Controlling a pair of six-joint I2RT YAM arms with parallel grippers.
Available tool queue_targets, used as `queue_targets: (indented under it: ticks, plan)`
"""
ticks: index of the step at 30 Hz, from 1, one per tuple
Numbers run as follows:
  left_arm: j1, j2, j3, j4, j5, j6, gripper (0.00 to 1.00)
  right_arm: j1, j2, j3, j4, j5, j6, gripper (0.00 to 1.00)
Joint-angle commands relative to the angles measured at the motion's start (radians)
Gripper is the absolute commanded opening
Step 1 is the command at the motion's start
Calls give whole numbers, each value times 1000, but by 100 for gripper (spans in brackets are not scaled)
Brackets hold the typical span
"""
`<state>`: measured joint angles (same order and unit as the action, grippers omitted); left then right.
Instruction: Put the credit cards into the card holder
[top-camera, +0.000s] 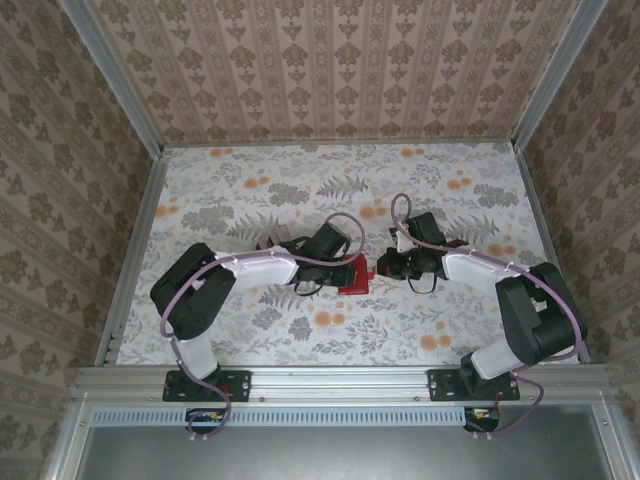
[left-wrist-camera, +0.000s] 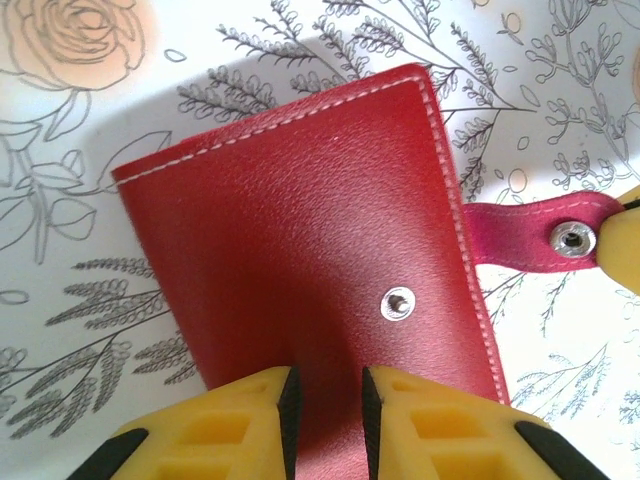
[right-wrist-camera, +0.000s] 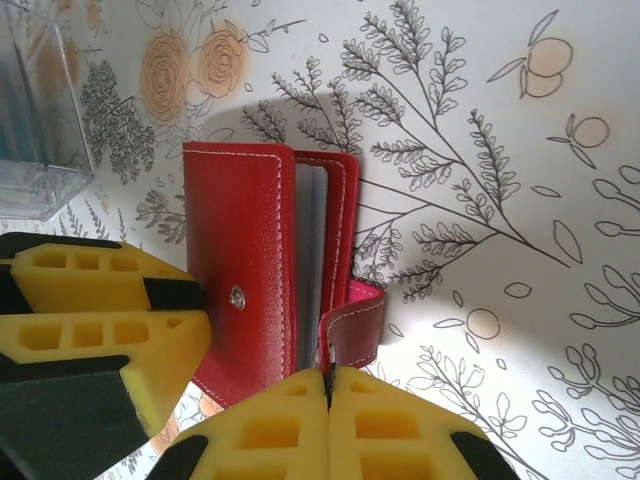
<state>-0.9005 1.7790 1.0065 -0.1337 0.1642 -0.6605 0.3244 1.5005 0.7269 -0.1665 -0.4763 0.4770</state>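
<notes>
Yellow fingers of my right gripper (right-wrist-camera: 328, 385) sit closest to the lens, pressed together on the red strap (right-wrist-camera: 355, 320) of the card holder (left-wrist-camera: 300, 230), at the holder's snap side. I've got the strap nipped and curled up off the table (top-camera: 450, 200), so the cover stands slightly ajar and a sliver of pale grey-blue pockets (right-wrist-camera: 312, 260) shows inside.

My left gripper (left-wrist-camera: 328, 395) is on the opposite side of the holder. Its fingers are a narrow gap apart and bear on the outer cover just below the snap stud (left-wrist-camera: 398, 303), pinning it rather than grasping it, as I read it.

By my judgement the job is nearly done. The holder is being closed, neither gripper carries a card, and I can't tell whether any pocket is filled. A clear box (right-wrist-camera: 35, 110) stands just beyond the holder with something bluish in it that I can't make out. Only the strap is left to close.

From above, both arms fold inward from their bases, elbows out, wrists converging on the holder from either side.
</notes>
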Motion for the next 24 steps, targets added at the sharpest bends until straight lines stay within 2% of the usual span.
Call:
queue_targets:
  ticks: [1, 6, 15, 24]
  plan:
    - [23, -40, -40, -8, 14, 6, 25, 7, 3, 47, -43, -32, -31, 0]
    - [46, -58, -82, 46, 37, -5, 25, 26, 10, 76, -73, -38, -42, 0]
    - [39, 43, -51, 68, 76, -6, 25, 63, 62, 128, -100, -26, -49, 0]
    - [40, 50, -51, 56, 71, -7, 25, 78, 192, 198, -153, -15, -56, 0]
